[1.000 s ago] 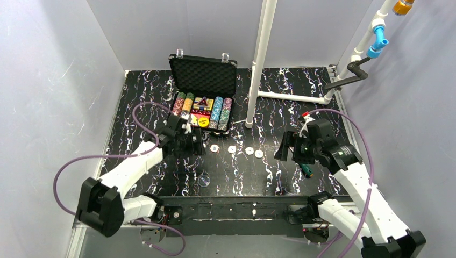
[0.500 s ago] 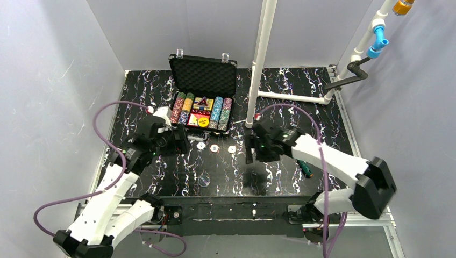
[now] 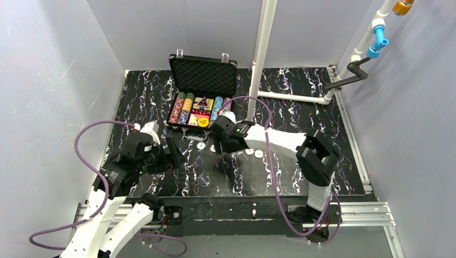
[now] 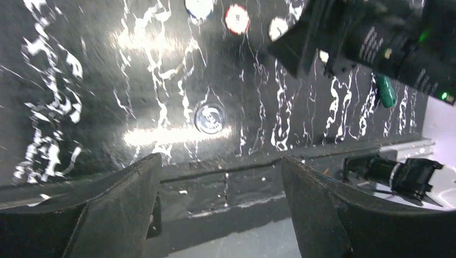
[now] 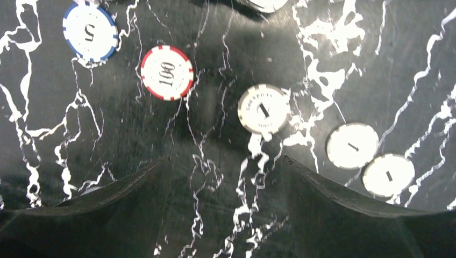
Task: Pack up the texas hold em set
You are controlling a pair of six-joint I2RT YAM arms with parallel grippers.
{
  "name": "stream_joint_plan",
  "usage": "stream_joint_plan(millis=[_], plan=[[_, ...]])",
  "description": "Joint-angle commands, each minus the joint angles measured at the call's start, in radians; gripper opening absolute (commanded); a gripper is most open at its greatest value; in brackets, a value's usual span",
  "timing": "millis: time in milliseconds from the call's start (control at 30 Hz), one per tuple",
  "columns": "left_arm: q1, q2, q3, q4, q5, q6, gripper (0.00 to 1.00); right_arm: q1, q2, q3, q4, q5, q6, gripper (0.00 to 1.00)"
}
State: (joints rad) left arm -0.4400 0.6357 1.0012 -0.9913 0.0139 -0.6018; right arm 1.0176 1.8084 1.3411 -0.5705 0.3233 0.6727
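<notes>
The black foam-lined case (image 3: 204, 77) stands open at the back, with rows of coloured chips (image 3: 184, 106), a red deck and a yellow disc in its tray. Loose chips lie in front of it: a blue one (image 5: 90, 32), a red one (image 5: 167, 72), a white one (image 5: 263, 108) and two more white ones (image 5: 353, 145). My right gripper (image 5: 223, 177) hovers open just above the table near the white chip, holding nothing. My left gripper (image 4: 219, 161) is open and empty near the table's front left, above a small clear disc (image 4: 209, 117).
A white pipe post (image 3: 259, 64) rises just right of the case, with a pipe frame along the back right. A green-handled screwdriver (image 4: 386, 90) lies on the table to the right. The metal rail (image 3: 242, 209) runs along the near edge.
My right arm has swung left across the table to the loose chips in front of the case. My left arm has drawn back toward the near left.
</notes>
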Motion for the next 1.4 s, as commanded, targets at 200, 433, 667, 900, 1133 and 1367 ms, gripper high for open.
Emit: stream_joint_plan(millis=[200,433,667,900,1133,1367], plan=[[0.004,0.022,-0.091,-0.002,0.143,-0.171,0.80,0.012,0.179,0.151,0.130,0.030,-0.142,0.81],[0.004,0.034,-0.072,-0.003,0.111,-0.177,0.79,0.020,0.264,0.184,0.179,0.031,-0.192,0.82],[0.004,0.068,-0.026,-0.032,0.070,-0.142,0.79,0.037,0.325,0.243,0.163,0.049,-0.228,0.76],[0.004,0.074,-0.038,-0.005,0.071,-0.140,0.80,0.050,0.336,0.210,0.181,-0.040,-0.232,0.64],[0.004,0.112,-0.034,0.006,0.069,-0.114,0.80,0.058,0.287,0.093,0.270,-0.207,-0.197,0.50],[0.004,0.164,-0.073,0.043,0.070,-0.100,0.80,0.092,0.149,-0.052,0.370,-0.380,-0.290,0.51]])
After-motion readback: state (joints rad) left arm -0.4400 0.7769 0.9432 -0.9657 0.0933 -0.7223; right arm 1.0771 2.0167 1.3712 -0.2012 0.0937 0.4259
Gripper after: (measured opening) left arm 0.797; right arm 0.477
